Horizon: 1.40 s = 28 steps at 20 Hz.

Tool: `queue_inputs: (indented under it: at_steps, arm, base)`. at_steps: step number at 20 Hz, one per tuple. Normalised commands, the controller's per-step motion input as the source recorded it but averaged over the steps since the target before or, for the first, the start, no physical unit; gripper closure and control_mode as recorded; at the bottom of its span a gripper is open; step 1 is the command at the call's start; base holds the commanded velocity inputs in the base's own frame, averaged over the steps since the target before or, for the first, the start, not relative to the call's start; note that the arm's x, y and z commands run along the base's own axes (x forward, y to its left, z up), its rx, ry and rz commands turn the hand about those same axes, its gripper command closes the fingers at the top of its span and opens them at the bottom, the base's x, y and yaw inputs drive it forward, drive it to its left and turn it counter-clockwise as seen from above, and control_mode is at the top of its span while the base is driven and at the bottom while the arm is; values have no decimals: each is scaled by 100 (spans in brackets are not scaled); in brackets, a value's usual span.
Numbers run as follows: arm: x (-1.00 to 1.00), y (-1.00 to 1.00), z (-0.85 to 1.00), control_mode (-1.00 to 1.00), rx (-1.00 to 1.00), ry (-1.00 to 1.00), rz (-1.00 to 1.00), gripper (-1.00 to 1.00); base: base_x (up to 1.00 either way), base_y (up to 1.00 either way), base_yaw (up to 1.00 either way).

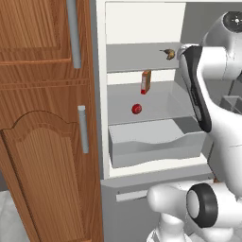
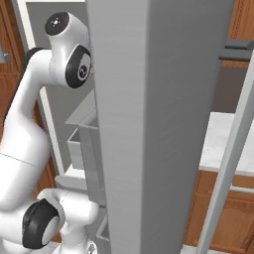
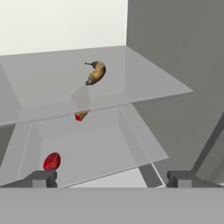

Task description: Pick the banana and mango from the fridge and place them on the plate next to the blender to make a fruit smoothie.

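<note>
The fridge (image 1: 142, 23) stands open, white inside with grey shelves. The banana (image 3: 96, 72) lies on the upper shelf, yellow with dark ends; in the left base view the banana (image 1: 168, 54) sits right beside my arm's white wrist. The mango (image 3: 51, 161), glossy red, rests on the lower shelf, and the left base view has the mango (image 1: 136, 109) above the drawer. My gripper (image 3: 113, 178) is open, fingertips (image 3: 41, 177) wide apart with nothing between them, held in front of the shelves and short of the banana. The plate and blender are out of view.
An upright orange-red carton (image 1: 146, 82) stands at the back of the lower shelf. A pale grey drawer (image 1: 156, 142) juts out below. Brown cabinet doors with grey handles (image 1: 73, 33) flank the fridge's left. The open fridge door (image 2: 158, 124) blocks the right base view; a pale counter (image 2: 225, 141) lies beyond.
</note>
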Motion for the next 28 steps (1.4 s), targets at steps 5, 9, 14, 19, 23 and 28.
queue_inputs:
  at_steps: [5, 9, 14, 19, 23, 28]
  arm:
    - [62, 0, -20, -100, 0, 0, 0, -100]
    - [62, 0, -26, -100, 0, 0, 0, -100]
    - [62, 0, -6, -100, 0, 0, 0, -100]
    - [58, -3, -1, -100, 0, 0, 0, -100]
    - [49, -10, -4, -100, 0, 4, 0, -100]
    - [38, -15, -9, -100, 0, 4, 0, -100]
  base:
    - [0, 0, 0]
    - [0, 0, 0]
    - [0, 0, 0]
    - [0, 0, 0]
    - [0, 0, 0]
    - [0, 0, 0]
